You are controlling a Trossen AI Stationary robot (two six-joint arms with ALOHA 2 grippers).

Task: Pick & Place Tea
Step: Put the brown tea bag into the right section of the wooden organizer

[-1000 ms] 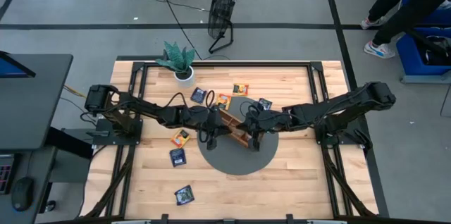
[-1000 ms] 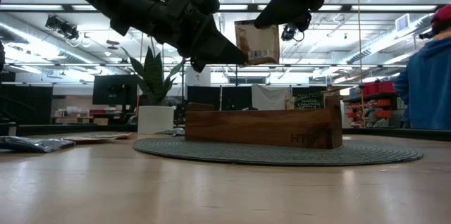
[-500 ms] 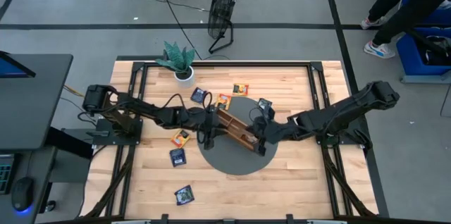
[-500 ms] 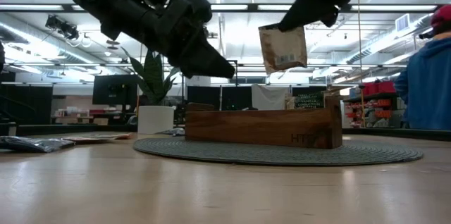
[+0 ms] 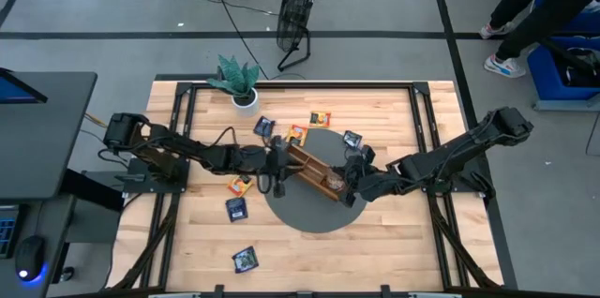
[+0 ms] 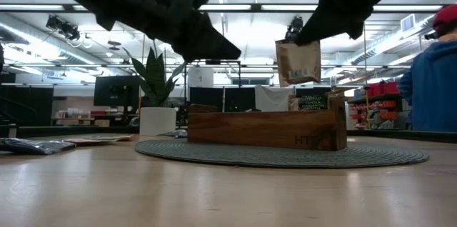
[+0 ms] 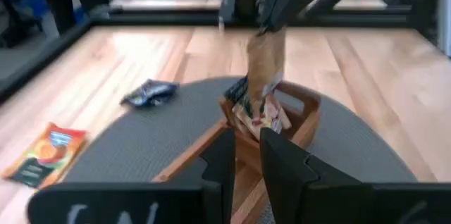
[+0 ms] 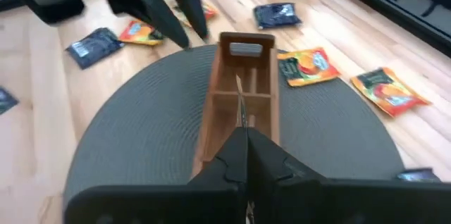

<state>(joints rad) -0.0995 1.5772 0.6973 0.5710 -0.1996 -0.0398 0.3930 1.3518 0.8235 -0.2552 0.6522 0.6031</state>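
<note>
A pale beige tea sachet [image 6: 298, 63] hangs from my right gripper [image 6: 305, 36], which is shut on it, above one end of the long wooden tray [image 6: 264, 128]. That end compartment holds other sachets [image 7: 257, 115]. The tray lies on a round grey mat [image 5: 314, 212]. My left gripper [image 7: 246, 162] hovers over the tray's other half, pointing at the hanging sachet with a narrow gap between its fingers and nothing in it. Several dark blue and orange sachets [image 5: 240, 184] lie flat on the table around the mat. My right gripper pinches the beige sachet's top edge [image 6: 293, 43] between its two fingers, coming down at a slant from above. The sachet hangs below the fingers, slightly tilted and clear of the tray [image 5: 312, 169]. In the right wrist view it shows edge-on [image 8: 241, 108].
A potted plant [image 5: 239, 82] stands at the table's far left corner. Loose sachets lie at the far side [image 5: 321, 118] and the near left [image 5: 246, 259] of the mat. A person in blue [image 6: 435, 77] stands beyond the table's right side.
My right gripper has carried the beige sachet along the tray toward its near-right end and a little down, rolling its wrist. My left fingertips, which were at the sachet's lower corner a second ago, now stand apart from it.
</note>
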